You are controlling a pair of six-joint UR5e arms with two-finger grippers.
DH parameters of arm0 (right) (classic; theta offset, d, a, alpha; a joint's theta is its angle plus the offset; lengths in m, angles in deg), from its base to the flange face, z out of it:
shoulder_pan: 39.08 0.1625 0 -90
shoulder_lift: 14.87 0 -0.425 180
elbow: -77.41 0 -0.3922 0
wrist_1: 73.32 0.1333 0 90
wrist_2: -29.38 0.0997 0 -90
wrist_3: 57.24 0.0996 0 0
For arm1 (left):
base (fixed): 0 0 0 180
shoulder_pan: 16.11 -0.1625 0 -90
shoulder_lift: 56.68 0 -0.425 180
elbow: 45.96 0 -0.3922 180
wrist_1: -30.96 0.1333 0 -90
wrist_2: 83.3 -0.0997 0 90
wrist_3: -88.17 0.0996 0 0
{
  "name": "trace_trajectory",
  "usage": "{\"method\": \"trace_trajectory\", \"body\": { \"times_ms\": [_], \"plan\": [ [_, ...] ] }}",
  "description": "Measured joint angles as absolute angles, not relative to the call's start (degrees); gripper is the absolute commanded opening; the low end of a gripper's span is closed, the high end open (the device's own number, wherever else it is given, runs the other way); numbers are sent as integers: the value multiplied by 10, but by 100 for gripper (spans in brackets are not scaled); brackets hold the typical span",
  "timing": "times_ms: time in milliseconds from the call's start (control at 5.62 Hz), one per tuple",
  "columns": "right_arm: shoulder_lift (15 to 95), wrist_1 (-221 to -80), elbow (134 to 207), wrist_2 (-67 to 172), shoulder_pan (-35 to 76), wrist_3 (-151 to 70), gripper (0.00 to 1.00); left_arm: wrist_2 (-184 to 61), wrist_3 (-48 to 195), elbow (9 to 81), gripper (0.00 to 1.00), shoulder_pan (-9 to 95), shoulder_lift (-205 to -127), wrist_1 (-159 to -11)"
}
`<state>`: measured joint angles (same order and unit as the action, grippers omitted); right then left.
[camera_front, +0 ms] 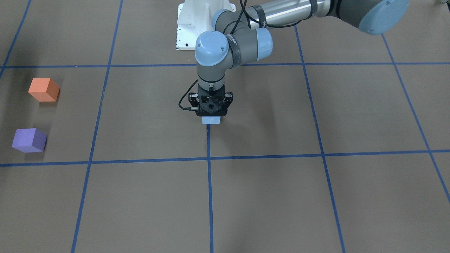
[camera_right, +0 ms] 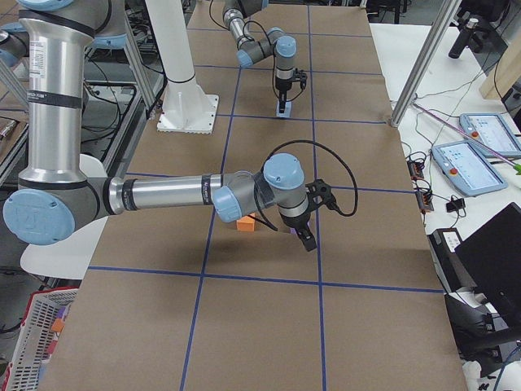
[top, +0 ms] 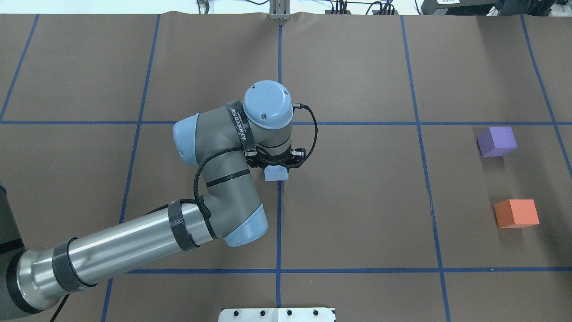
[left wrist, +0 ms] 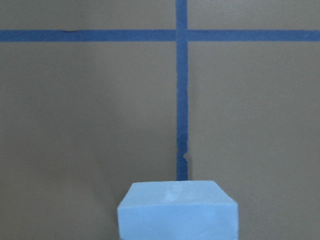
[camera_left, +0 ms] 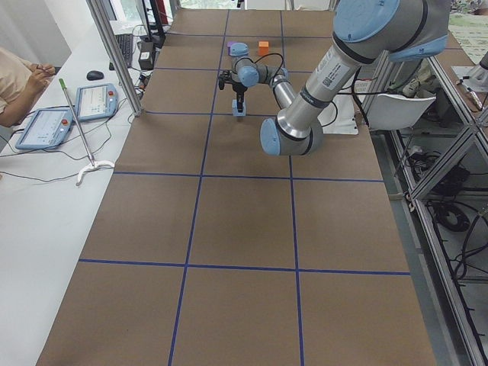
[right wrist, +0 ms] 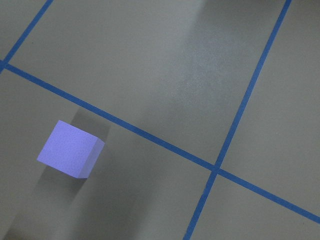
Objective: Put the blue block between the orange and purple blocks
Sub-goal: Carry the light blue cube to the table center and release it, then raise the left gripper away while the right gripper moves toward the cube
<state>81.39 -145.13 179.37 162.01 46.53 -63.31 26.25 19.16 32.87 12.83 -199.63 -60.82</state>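
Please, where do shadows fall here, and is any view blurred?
Overhead view: even light, soft shadows beside the purple block and orange block. Right wrist view: a broad faint shadow band crosses the table. Left wrist view: the blue block looks slightly soft.

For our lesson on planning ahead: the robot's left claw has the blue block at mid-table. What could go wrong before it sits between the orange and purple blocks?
1. The gap between the orange block and purple block looks barely wider than the blue block; lowering it off-centre may nudge one.
2. The left claw must cross to the robot's right side, where the right arm appears to hang near those blocks: a collision is possible.
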Motion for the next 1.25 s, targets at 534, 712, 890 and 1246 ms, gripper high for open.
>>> {"method": "trace_trajectory", "body": {
  "times_ms": [534, 712, 890, 1246],
  "plan": [
    [810, -1453, 1798, 1621, 464, -618, 100, 248, 192, 345, 100, 132, -1997, -605],
    [800, -1455, 1808, 1622, 453, -578, 100, 248, 195, 377, 100, 145, -1996, -588],
    [784, -1456, 1825, 1623, 420, -506, 100, 246, 196, 423, 100, 167, -1981, -560],
    [718, -1457, 1861, 1617, 314, -314, 100, 233, 204, 545, 100, 230, -1887, -534]
  ]
}}
